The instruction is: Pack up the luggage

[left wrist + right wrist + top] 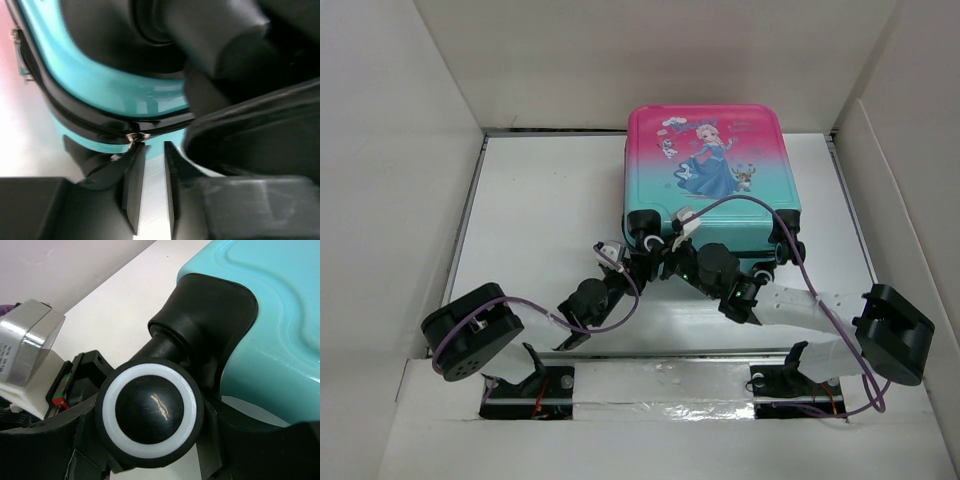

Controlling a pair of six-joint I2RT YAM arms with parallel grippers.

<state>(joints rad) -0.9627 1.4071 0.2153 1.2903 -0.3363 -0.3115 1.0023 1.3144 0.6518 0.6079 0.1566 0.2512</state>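
Pink-to-teal shell: the luggage (710, 170) is lying flat and closed on the white table (540, 220), at the far side and right of centre, with its princess print facing up.
Near edge: the teal end with the black wheels is facing the arm bases, and both arms are reaching in to its left corner.
Zip: a black band is running along the teal seam, and a small metal pull (134, 138) is hanging from it.
Left gripper (150, 170): it is pointing at the seam with its fingers (134, 185) parted by a thin slit that is holding nothing. The pull is sitting right at the tip of one finger.
Wheel (150, 412): black with a white ring, it is filling the middle of the right wrist view on its black bracket.
Right gripper (147, 455): its jaws are standing on either side of the wheel. The wheel is hiding the contact, so I cannot tell whether they are clamping it.
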